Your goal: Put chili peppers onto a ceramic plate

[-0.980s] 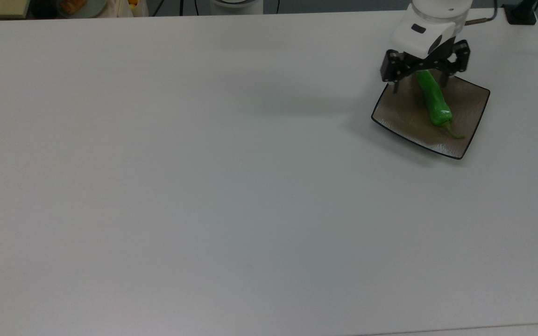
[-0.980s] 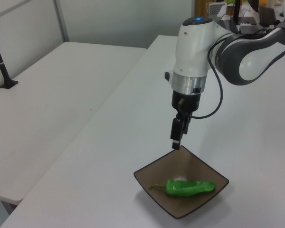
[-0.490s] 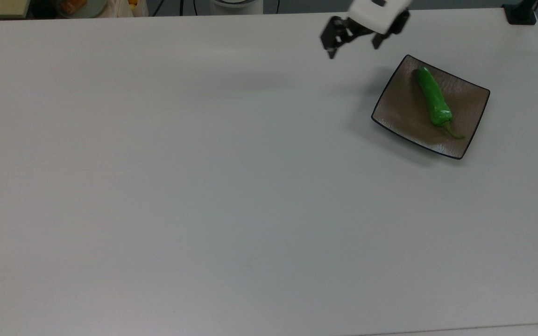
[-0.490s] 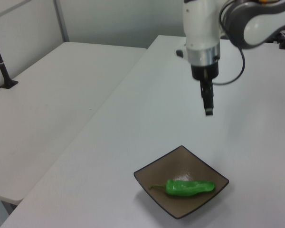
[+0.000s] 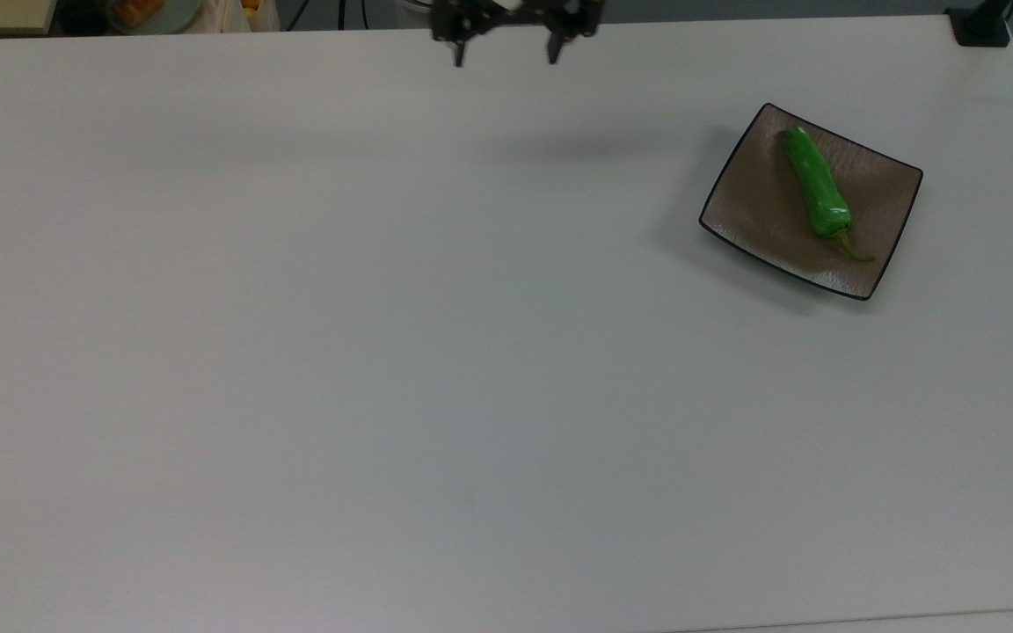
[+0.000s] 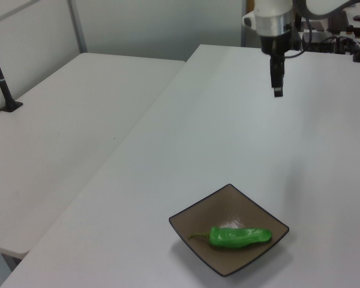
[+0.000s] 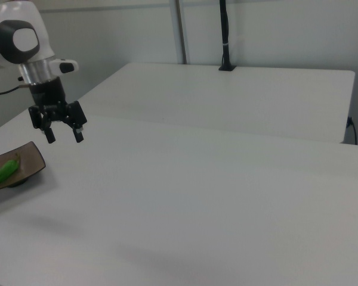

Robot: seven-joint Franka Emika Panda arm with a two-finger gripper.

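The bright green chili pepper [image 5: 816,183] lies flat on the square brown-grey ceramic plate [image 5: 757,202], stem toward the top view's bottom. Both appear near the bottom of the left view, pepper [image 6: 239,237] on plate [image 6: 198,221], and at the right view's left edge, pepper [image 7: 2,173] on plate [image 7: 33,156]. My gripper [image 5: 505,54] hangs open and empty at the table's far edge, well to the top view's left of the plate. It is raised above the table in the left view [image 6: 278,91] and the right view [image 7: 64,136].
The white table [image 5: 383,352] stretches wide to the top view's left and bottom. A second white table [image 6: 60,132] stands beside it. A black post [image 7: 225,36] rises at the far table's back. Clutter [image 5: 137,13] sits beyond the top view's upper left edge.
My gripper, open, lifted off the pepper and plate and swung away to the top view's left along the far edge. The pepper and plate stayed in place.
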